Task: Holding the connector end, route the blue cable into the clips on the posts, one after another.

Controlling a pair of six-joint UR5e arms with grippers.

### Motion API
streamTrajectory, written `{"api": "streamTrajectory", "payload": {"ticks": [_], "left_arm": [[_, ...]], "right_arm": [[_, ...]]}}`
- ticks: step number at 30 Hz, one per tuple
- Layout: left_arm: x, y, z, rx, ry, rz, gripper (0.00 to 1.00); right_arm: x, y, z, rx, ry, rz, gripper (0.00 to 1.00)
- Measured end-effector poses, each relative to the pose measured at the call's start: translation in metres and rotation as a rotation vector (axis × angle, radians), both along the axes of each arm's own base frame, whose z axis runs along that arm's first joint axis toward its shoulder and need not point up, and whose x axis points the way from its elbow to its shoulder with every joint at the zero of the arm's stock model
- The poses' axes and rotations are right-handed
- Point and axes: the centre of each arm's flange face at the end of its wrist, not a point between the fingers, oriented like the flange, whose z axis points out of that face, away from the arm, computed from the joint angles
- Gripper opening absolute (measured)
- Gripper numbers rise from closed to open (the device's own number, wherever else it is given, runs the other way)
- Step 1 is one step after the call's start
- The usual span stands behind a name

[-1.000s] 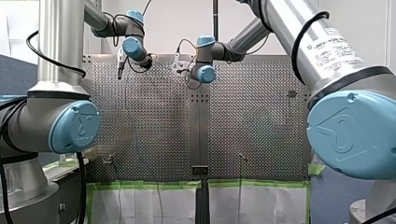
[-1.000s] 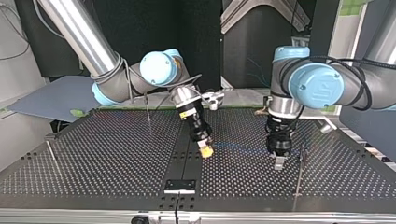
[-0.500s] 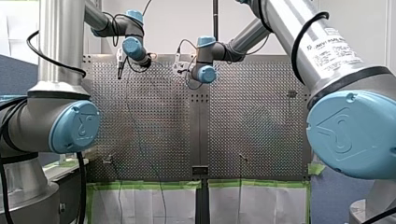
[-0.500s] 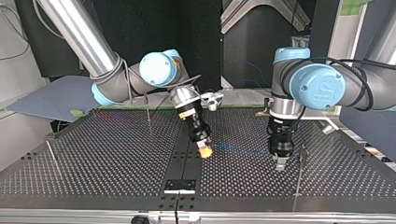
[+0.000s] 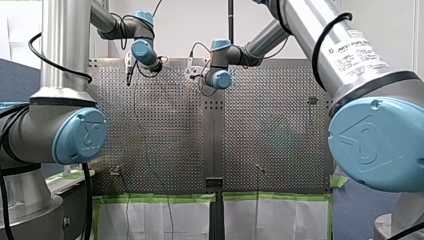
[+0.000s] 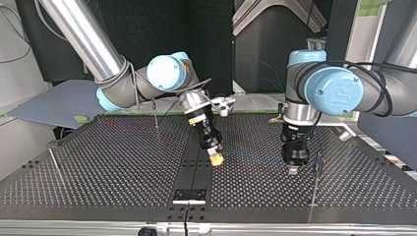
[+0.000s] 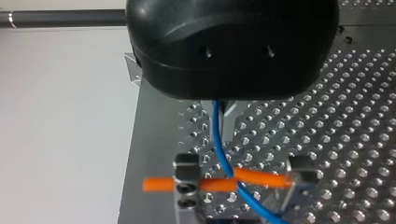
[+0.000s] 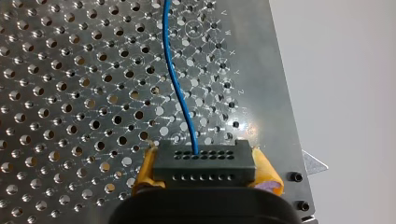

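Gripping connector [image 8: 204, 162], right pincer [image 8: 206, 171], blue cable [image 8: 179, 93] leaving straight ahead, left pincer [image 6: 293, 170] state unclear.

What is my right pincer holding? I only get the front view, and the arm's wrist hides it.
Observer: In the right wrist view, the right pincer is shut on a black connector, gripped between yellow pads.
Operator: Where does the cable go from there?
Observer: The blue cable leaves the connector's face and runs ahead over the perforated table.
Operator: And at my left pincer?
Observer: In the left wrist view, the cable drops from under the left pincer and crosses an orange tube that spans two metal blocks.
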Motion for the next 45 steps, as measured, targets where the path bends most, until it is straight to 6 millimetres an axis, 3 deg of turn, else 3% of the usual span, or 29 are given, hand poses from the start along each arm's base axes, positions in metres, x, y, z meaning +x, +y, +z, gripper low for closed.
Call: {"api": "streamTrajectory", "payload": {"ticks": [27, 45], "left_arm": [[0.0, -0.006, 0.0, -0.013, -0.008, -0.016, 0.0], [0.01, -0.028, -0.044, 0.003, 0.089, -0.014, 0.0]], "right_arm": [[-0.002, 0.001, -0.005, 0.017, 0.021, -0.001, 0.0], [-0.016, -0.004, -0.03, 0.061, 0.071, -0.021, 0.0]]}}
